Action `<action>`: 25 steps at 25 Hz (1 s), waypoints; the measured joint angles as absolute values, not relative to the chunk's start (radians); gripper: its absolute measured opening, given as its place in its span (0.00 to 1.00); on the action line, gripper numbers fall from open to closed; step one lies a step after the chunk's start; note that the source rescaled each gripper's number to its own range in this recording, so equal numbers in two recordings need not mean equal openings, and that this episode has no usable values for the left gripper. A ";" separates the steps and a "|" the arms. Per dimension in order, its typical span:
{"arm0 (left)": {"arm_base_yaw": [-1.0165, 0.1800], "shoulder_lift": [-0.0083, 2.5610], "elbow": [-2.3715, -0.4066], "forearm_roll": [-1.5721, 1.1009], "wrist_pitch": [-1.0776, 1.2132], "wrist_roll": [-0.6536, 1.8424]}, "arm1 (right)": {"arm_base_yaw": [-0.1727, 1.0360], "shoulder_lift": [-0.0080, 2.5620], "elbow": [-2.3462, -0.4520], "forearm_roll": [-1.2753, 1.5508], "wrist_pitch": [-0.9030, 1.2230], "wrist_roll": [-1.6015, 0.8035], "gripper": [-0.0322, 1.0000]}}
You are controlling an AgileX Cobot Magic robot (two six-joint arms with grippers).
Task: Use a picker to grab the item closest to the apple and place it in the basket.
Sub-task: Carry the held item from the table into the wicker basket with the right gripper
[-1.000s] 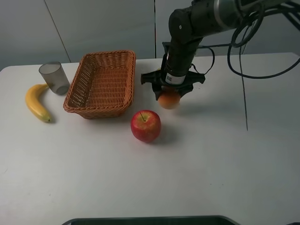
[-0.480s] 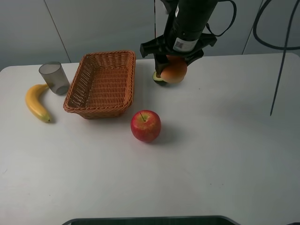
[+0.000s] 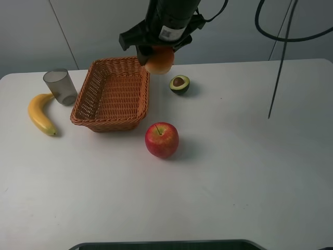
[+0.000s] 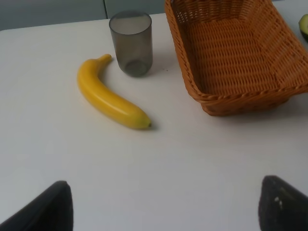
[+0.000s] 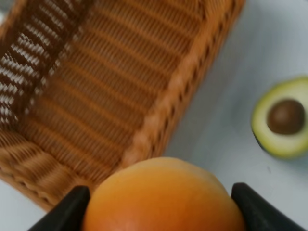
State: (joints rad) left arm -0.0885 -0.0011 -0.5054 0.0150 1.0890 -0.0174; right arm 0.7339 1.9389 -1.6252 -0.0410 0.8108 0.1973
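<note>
A red apple [image 3: 162, 139] sits on the white table in front of the wicker basket [image 3: 112, 91]. My right gripper [image 3: 158, 58] is shut on an orange fruit [image 3: 159, 60], held in the air over the basket's right rim. In the right wrist view the orange fruit [image 5: 163, 196] fills the space between the two dark fingers [image 5: 67, 209], with the basket [image 5: 120, 82] below. The left gripper [image 4: 161, 207] stands open over bare table near the basket [image 4: 236, 53], nothing between its fingers.
A halved avocado [image 3: 179, 84] lies right of the basket, also seen in the right wrist view as the avocado [image 5: 283, 118]. A banana [image 3: 40, 113] and a grey cup [image 3: 60, 86] stand left of the basket. A cable [image 3: 278, 62] hangs at the right.
The right gripper has lifted the orange fruit from beside the apple and carried it up and to the left, over the basket's edge. The avocado behind it is now uncovered.
</note>
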 joint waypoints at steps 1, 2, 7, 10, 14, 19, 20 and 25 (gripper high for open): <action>-0.088 -0.001 -0.505 0.015 1.089 -0.017 | 0.743 1.961 -1.647 -0.044 0.801 0.195 0.03; -0.088 -0.001 -0.505 0.015 1.089 -0.017 | 0.755 1.980 -1.671 -0.044 0.788 0.193 0.03; -0.088 -0.001 -0.505 0.015 1.089 -0.017 | 0.813 2.080 -1.760 -0.069 0.690 0.183 0.03; -0.088 -0.001 -0.505 0.015 1.089 -0.017 | 0.839 2.125 -1.769 -0.077 0.594 0.183 0.03; -0.088 -0.001 -0.505 0.015 1.089 -0.019 | 0.866 2.179 -1.770 -0.093 0.489 0.183 0.03; -0.088 -0.001 -0.505 0.015 1.089 -0.019 | 0.875 2.249 -1.770 -0.146 0.429 0.183 0.03; -0.088 -0.001 -0.505 0.015 1.089 -0.019 | 0.875 2.260 -1.770 -0.154 0.423 0.183 0.03; -0.088 -0.001 -0.505 0.015 1.089 -0.019 | 0.875 2.303 -1.770 -0.202 0.403 0.183 0.03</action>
State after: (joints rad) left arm -0.0885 -0.0011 -0.5054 0.0150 1.0890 -0.0193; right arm 0.8752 2.3029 -1.7700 -0.2015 0.4033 0.1826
